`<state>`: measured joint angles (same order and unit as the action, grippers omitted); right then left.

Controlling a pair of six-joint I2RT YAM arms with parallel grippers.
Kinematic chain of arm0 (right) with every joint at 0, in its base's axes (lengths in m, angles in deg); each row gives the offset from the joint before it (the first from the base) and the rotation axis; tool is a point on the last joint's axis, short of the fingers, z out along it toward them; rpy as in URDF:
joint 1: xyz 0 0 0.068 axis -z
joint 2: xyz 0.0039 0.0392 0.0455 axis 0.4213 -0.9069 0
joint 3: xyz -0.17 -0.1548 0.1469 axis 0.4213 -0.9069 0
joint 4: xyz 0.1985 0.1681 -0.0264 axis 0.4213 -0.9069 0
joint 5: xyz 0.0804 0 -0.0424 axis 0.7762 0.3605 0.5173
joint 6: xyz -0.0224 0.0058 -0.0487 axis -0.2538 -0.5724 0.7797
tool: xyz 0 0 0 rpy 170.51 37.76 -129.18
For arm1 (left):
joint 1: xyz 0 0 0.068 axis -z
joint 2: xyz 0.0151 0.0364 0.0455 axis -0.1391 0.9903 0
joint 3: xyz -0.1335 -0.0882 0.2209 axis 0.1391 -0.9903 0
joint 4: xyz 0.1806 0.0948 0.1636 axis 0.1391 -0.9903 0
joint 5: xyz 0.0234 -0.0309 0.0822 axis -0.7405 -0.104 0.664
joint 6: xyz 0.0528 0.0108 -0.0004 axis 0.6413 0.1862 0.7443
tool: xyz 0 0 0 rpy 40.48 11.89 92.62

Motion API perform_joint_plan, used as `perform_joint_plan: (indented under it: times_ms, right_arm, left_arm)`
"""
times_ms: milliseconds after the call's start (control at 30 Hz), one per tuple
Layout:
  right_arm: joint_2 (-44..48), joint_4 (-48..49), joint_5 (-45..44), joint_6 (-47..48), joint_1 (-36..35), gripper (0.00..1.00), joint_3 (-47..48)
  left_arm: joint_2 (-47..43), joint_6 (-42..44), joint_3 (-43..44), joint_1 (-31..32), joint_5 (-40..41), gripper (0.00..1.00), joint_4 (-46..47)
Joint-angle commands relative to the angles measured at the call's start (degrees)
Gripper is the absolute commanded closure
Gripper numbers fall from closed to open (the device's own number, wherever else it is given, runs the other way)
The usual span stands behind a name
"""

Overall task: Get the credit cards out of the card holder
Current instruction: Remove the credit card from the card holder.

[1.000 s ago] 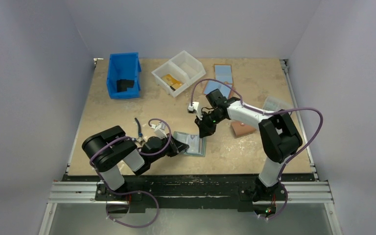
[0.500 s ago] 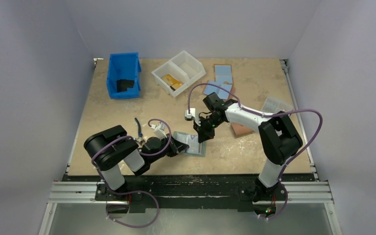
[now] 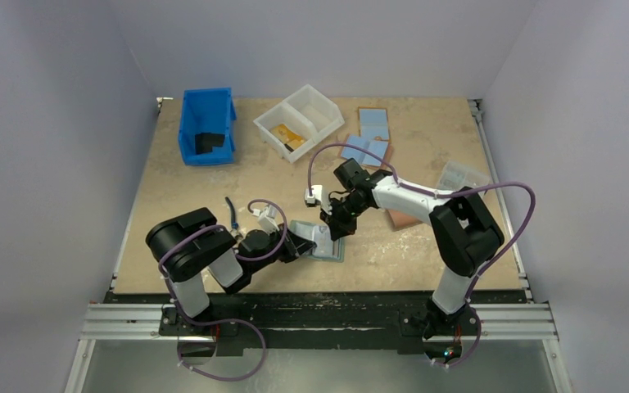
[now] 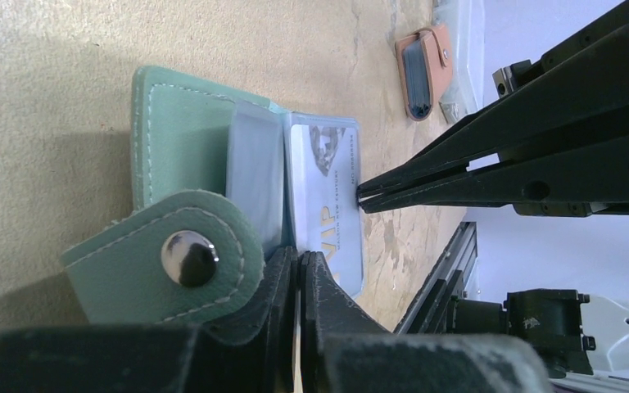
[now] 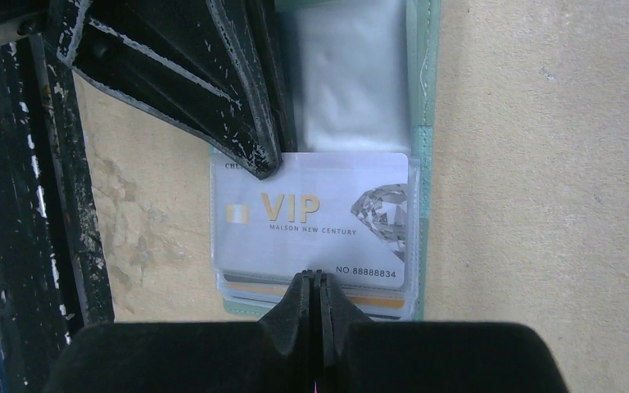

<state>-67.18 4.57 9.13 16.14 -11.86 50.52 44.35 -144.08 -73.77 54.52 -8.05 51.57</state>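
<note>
The teal card holder lies open on the table near the front. It also shows in the left wrist view with its snap tab. A silver VIP credit card sits in the top clear sleeve, and a tan-orange card edge and a dark edge show under it. My left gripper is shut and its tips pinch the edge of the card's sleeve. My right gripper is shut, and its tips touch the silver card's right edge.
A salmon-pink snap wallet lies to the right. Light-blue-and-brown wallets and a clear plastic piece lie at the back right. A white two-part tray holds orange cards. A blue bin stands at the back left.
My right gripper has moved nearer, from beside the holder onto the silver card's edge. The left gripper and the holder have stayed in place.
</note>
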Motion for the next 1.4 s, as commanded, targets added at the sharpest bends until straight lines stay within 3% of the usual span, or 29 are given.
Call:
perform_joint_plan:
  times_ms: [0,167,467,600,733,833,1067,1367]
  right_arm:
    - [-1.2,3.2,-2.8,-2.0,-1.4,1.00,-0.5]
    - [-2.5,6.0,-5.6,-4.9,-3.1,1.00,-0.9]
    - [-3.9,6.5,-4.6,-6.6,-4.2,1.00,-0.6]
    - [-4.5,5.6,-2.3,-6.6,-4.2,1.00,-0.2]
    - [-5.0,5.2,-1.9,-6.5,-4.2,1.00,0.2]
    - [-5.0,5.1,-2.3,-6.1,-4.2,1.00,0.3]
    - [-5.0,5.7,-5.8,-5.9,-4.1,1.00,0.1]
    - [-6.3,6.0,-7.7,-6.4,-4.2,0.91,0.2]
  left_arm:
    - [2.0,-0.8,-0.6,0.2,-1.7,0.91,5.5]
    - [2.7,-0.9,-0.5,0.2,-2.4,0.74,6.8]
    - [4.4,-2.2,-0.5,0.1,-2.4,0.73,8.1]
    - [6.3,-4.0,-0.9,0.2,-2.3,0.77,11.4]
    - [8.7,-5.3,-2.1,-0.2,-2.2,0.98,16.1]
    - [8.9,-4.6,-2.7,-0.4,-2.0,1.00,17.0]
    - [2.6,0.0,-2.9,-0.4,-0.8,1.00,7.6]
    - [-11.5,6.7,-1.4,-0.3,2.4,1.00,-17.2]
